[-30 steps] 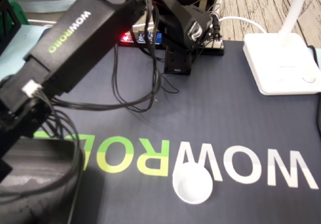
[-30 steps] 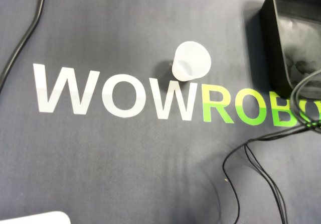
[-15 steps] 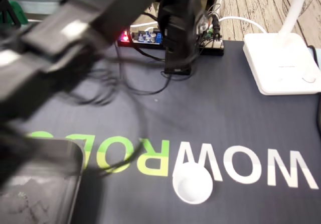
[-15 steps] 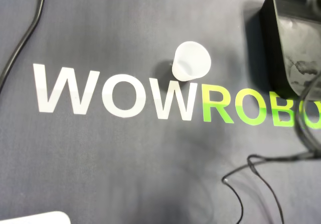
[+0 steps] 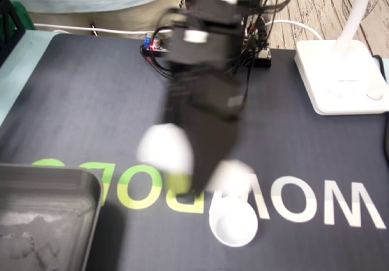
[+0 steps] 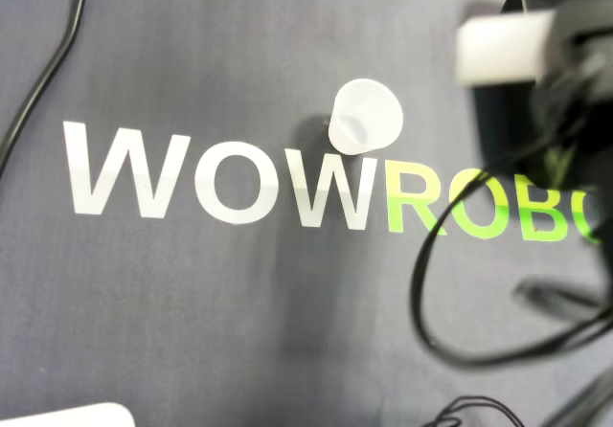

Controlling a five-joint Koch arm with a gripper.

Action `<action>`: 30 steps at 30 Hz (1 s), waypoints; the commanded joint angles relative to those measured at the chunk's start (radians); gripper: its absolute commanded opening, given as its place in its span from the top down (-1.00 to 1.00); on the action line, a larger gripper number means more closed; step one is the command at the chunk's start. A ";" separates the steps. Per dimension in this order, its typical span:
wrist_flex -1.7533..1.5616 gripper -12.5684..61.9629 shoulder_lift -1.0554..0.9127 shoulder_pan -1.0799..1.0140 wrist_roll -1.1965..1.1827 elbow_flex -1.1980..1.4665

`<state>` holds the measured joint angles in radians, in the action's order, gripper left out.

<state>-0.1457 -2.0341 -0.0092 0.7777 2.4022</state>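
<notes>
A white cup (image 5: 233,223) stands open side up on the dark mat, by the letter W of the printed word; the overhead view shows the cup (image 6: 364,116) too. My gripper (image 5: 203,183) is heavily blurred and points almost sideways just above and left of the cup. A white object (image 5: 164,148) sticks out on both sides of the dark tip, and it seems shut on that object. In the overhead view the white object (image 6: 503,46) shows at the top right, in front of the blurred arm.
A grey tray (image 5: 48,186) sits at the lower left of the fixed view. A white lamp base (image 5: 340,76) stands at the right, and a controller board (image 5: 159,43) with wires at the back. Loose black cables (image 6: 421,283) loop over the mat.
The arm has swung from over the tray to the middle of the mat, to the left of the cup. A white object now shows at its tip. The cup has not moved.
</notes>
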 commanded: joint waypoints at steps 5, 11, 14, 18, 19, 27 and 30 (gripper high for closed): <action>-0.101 0.61 -0.041 0.144 0.400 0.000; -0.150 0.61 0.095 0.130 0.667 -0.012; -0.209 0.61 0.172 0.115 0.727 -0.021; -0.261 0.61 0.261 0.114 0.782 -0.066; -0.261 0.61 0.278 0.115 0.787 -0.077; -0.341 0.61 0.422 0.118 0.810 -0.158; -0.341 0.61 0.446 0.118 0.813 -0.158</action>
<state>-0.4065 -1.5831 0.1089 1.5769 2.3056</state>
